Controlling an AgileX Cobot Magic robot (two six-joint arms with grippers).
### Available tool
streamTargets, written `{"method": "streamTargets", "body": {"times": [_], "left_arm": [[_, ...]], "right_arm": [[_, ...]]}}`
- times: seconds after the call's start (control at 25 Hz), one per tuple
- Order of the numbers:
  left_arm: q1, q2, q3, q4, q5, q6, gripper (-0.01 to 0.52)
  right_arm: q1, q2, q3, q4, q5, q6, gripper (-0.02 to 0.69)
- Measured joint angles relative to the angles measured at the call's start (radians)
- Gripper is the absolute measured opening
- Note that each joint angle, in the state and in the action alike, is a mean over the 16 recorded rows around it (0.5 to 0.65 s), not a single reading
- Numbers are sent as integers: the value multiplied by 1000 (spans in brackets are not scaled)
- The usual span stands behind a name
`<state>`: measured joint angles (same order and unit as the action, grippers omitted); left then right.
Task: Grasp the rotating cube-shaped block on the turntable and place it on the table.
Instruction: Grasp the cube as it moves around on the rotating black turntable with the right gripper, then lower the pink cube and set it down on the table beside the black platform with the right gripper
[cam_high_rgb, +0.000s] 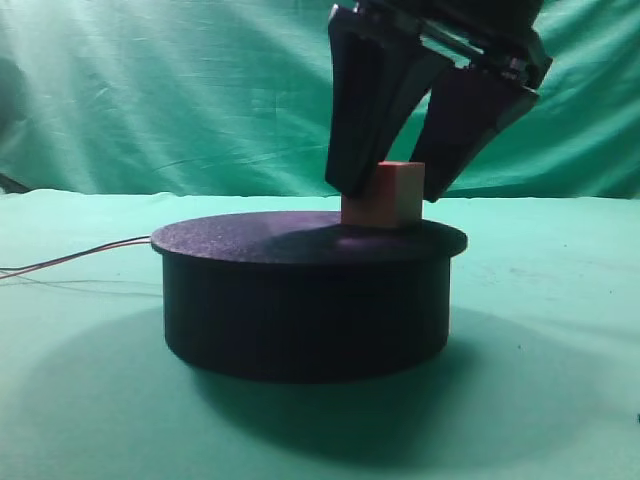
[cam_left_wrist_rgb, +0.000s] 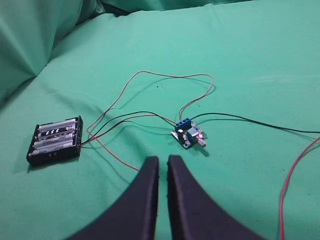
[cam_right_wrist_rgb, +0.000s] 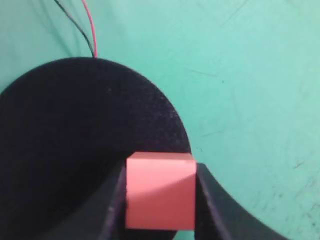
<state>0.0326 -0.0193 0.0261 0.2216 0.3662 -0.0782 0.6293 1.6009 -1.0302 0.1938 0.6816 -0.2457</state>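
A: Where is the cube-shaped block (cam_high_rgb: 392, 194)?

B: On the turntable (cam_high_rgb: 300, 300), near the right edge of its dark round top and toward the rear in the high view. Its bottom face looks to sit on the disc.

A: And the right tool (cam_high_rgb: 388, 186)?

B: Down over the block, one black finger on each side. In the right wrist view both fingers (cam_right_wrist_rgb: 112, 210) lie flush against the pink sides, so the tool is clamped on the block, though the contact edges are soft in that blurry picture and I can't be fully sure of the pressure.

A: The left tool (cam_left_wrist_rgb: 163, 165)?

B: Its two fingers stand almost together, a thin slit between them, holding nothing. It hangs over the green bench (cam_left_wrist_rgb: 250, 60), well apart from the turntable.

A: What lies under it?

B: A black battery holder (cam_left_wrist_rgb: 55, 141) with cells to the left, a small circuit board (cam_left_wrist_rgb: 187, 134) with a blue terminal in the middle, and thin wires (cam_left_wrist_rgb: 150, 75) looping between them.
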Motion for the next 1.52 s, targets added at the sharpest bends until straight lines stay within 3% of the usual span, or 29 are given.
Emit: {"method": "streamTargets", "body": {"times": [0.28, 0.56, 0.8, 1.04, 1.24, 1.52], "left_arm": [[0, 0, 0, 0, 0, 0, 0], [0, 0, 0, 0, 0, 0, 0], [0, 0, 0, 0, 0, 0, 0], [0, 0, 0, 0, 0, 0, 0], [0, 0, 0, 0, 0, 0, 0], [0, 0, 0, 0, 0, 0, 0]], "right_arm": [[-88, -85, 64, -97, 30, 131, 235], [-130, -127, 247, -106, -47, 170, 238], [-103, -106, 342, -80, -95, 159, 315], [-81, -123, 301, -84, -19, 177, 353], [-78, -218, 241, -98, 100, 212, 284], [-78, -430, 205, -118, 208, 257, 83]]}}
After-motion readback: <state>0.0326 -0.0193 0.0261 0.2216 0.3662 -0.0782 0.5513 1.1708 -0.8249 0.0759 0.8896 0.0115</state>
